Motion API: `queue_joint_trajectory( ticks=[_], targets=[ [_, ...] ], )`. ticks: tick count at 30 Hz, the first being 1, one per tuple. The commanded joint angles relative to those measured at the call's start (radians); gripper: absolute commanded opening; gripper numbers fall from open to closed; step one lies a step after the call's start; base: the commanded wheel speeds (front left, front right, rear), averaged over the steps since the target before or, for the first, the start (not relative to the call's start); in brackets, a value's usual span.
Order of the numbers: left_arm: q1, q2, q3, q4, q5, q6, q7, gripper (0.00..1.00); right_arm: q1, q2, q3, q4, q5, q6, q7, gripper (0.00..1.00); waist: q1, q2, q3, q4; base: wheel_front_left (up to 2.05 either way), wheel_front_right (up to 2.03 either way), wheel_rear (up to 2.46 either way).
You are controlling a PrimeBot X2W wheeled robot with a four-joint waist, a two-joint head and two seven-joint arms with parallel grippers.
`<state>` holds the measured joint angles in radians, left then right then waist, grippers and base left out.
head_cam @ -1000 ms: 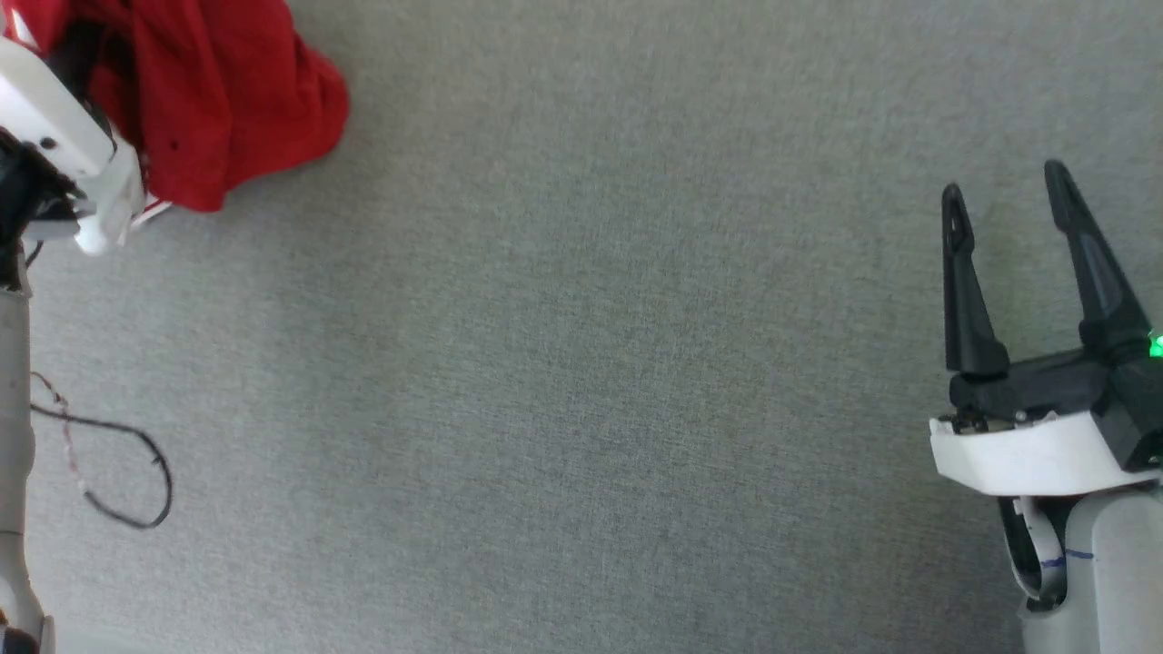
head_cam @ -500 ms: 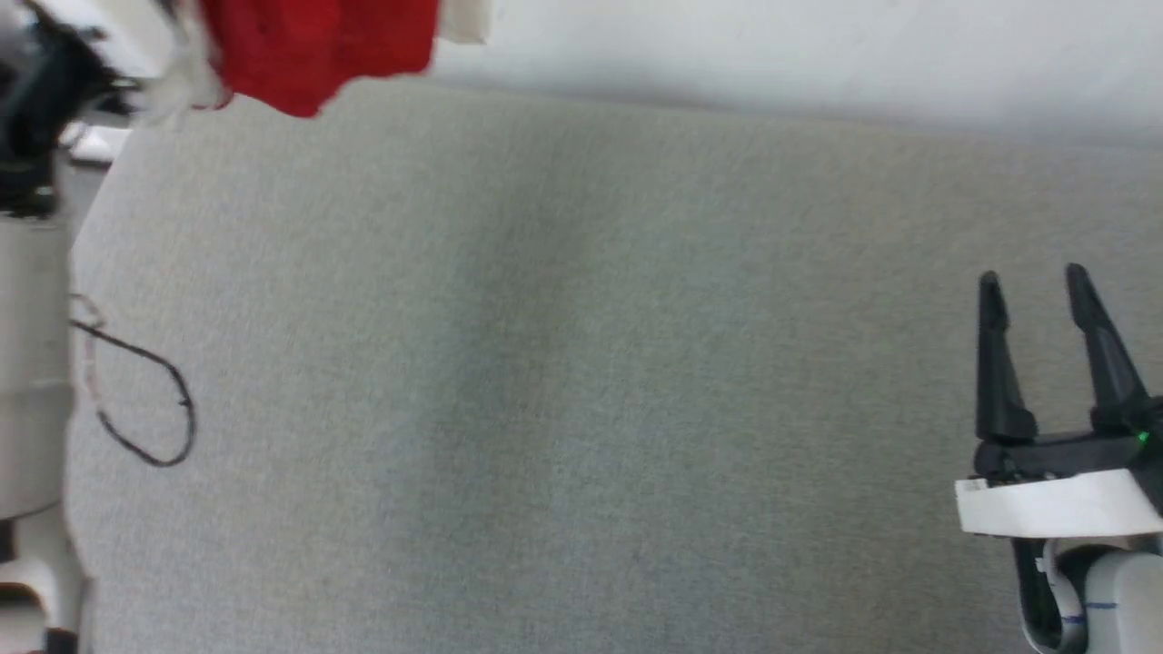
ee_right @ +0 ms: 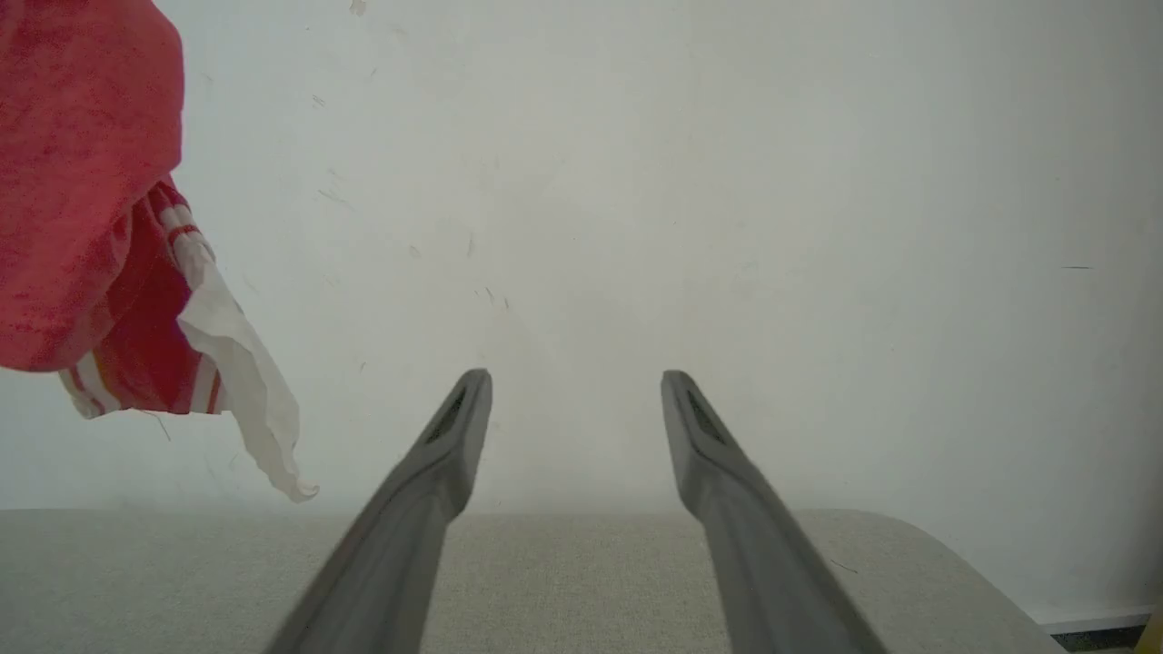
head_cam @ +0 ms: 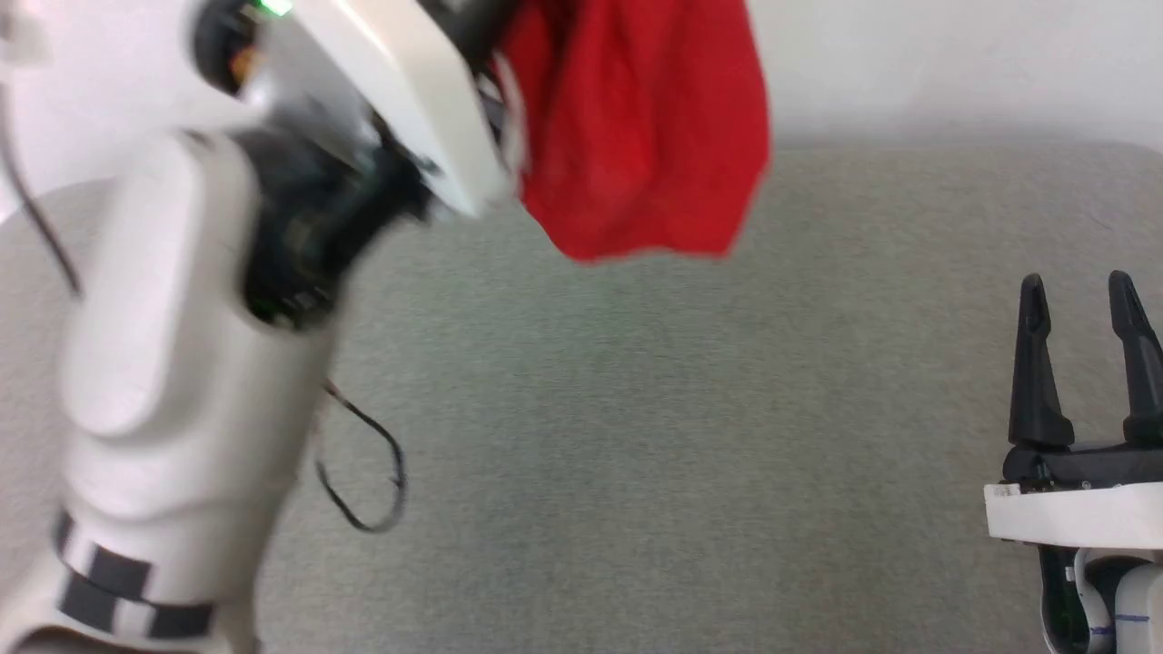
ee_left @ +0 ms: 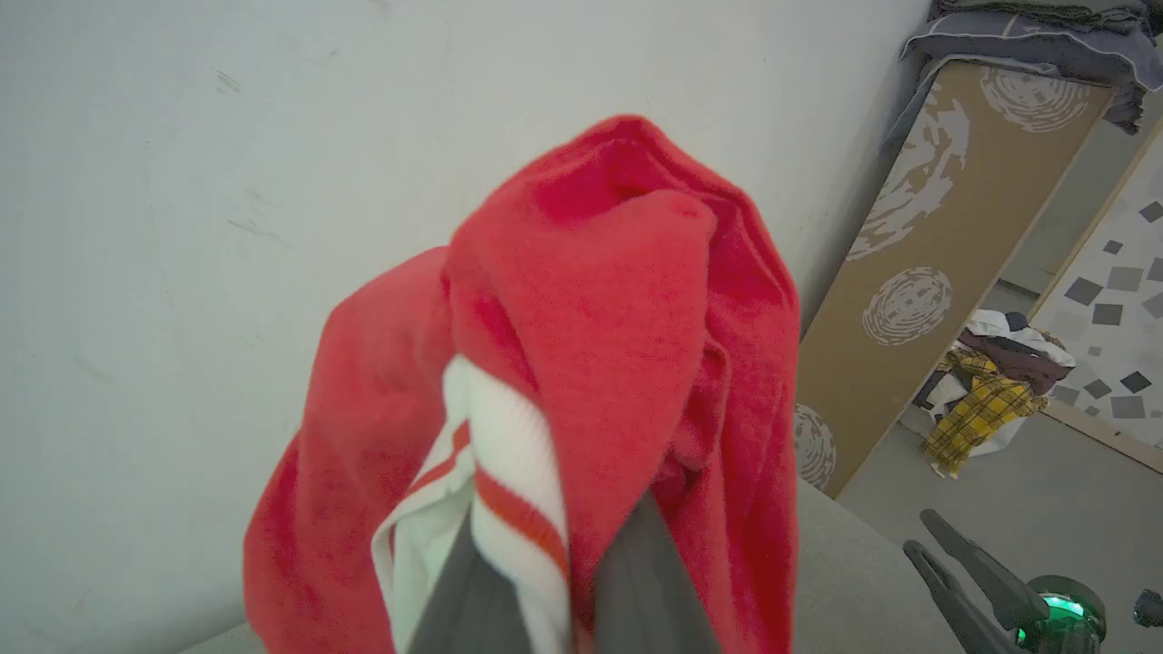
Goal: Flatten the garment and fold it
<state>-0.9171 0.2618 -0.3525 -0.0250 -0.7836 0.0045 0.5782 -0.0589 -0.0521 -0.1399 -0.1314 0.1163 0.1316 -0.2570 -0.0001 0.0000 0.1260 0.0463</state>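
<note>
Over the grey desk (head_cam: 636, 436), left hand (ee_left: 545, 581) gripping the garment (head_cam: 636, 136), I should lower it toward my open right hand (head_cam: 1075, 291).

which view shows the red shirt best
The left wrist view: the garment sits close and centred, bunched around the left gripper, striped trim visible. The head view shows a blurred red hanging part; the right wrist view catches an edge with a white flap.

The grey fabric table (head_cam: 636, 454) is seen from above by the head camera; the white wall (ee_right: 727, 182) and red jersey garment (ee_left: 618, 363) are shared by both wrist views.
</note>
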Motion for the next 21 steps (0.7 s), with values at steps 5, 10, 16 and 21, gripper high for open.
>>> queue_joint_trajectory(
  ticks=[5, 10, 16, 21],
  targets=[
    [0.118, -0.045, -0.080, -0.011, 0.058, 0.007, -0.079, 0.00, -0.002, 0.002, -0.009, -0.005, 0.013, -0.001, -0.005, 1.00, 0.0001, 0.0000, 0.035, -0.089, 0.00, 0.00, 0.00],
    [0.225, -0.072, -0.183, 0.105, 0.157, -0.004, -0.190, 0.00, -0.011, 0.002, -0.004, -0.004, 0.024, -0.001, -0.005, 1.00, 0.0001, 0.0000, 0.053, -0.120, 0.00, 0.00, 0.00],
    [0.319, -0.079, -0.299, 0.329, 0.232, -0.016, -0.220, 0.00, -0.020, 0.002, 0.005, -0.001, 0.032, -0.001, -0.005, 1.00, 0.0001, 0.0000, 0.064, -0.140, 0.00, 0.00, 0.00],
    [0.342, -0.109, -0.307, 0.440, 0.216, -0.021, -0.252, 0.47, -0.022, 0.002, -0.005, 0.002, 0.032, -0.001, -0.005, 1.00, 0.0001, 0.0000, 0.071, -0.129, 0.00, 0.00, 0.00]
  ],
)
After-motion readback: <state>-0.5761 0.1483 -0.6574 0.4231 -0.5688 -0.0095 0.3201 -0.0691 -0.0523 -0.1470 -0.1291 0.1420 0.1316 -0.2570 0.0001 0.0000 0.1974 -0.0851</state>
